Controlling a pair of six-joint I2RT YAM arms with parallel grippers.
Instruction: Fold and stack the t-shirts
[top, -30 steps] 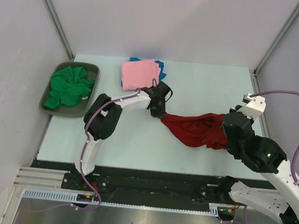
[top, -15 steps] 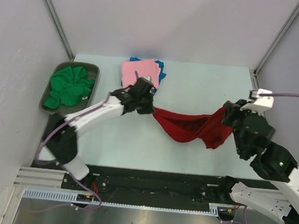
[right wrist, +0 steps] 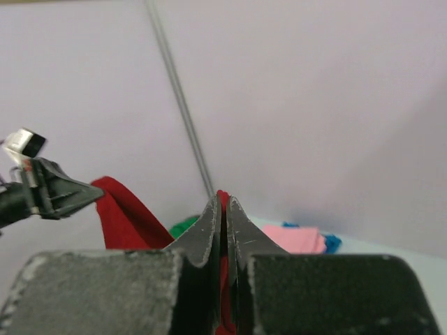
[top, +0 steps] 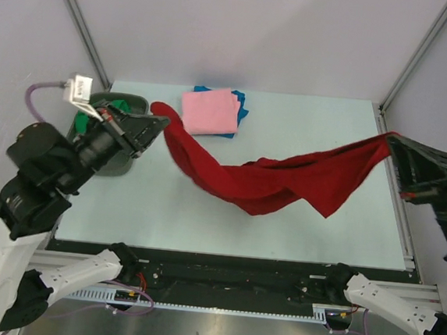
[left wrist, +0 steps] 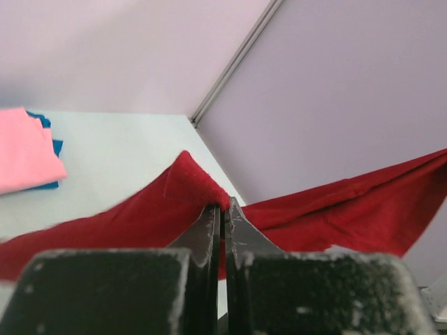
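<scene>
The dark red t-shirt hangs as a sagging band over the desk, strung between the two arms. The left fingers are clenched on one end above the desk's left side, and the right fingers are pinched tight on the other end out by the right edge. From above, the raised left arm covers most of the grey tray at the desk's left edge, and only scraps of the green t-shirt inside it peek out. At the far edge, just beyond the left end of the red cloth, the pink t-shirt lies folded on the blue t-shirt, which shows only as a rim. The red band's lowest fold dips toward the middle of the desk; I cannot tell whether it touches. Pale desk surface shows broadly along the near edge and toward the far right corner. Walls stand close on the left, back and right.
</scene>
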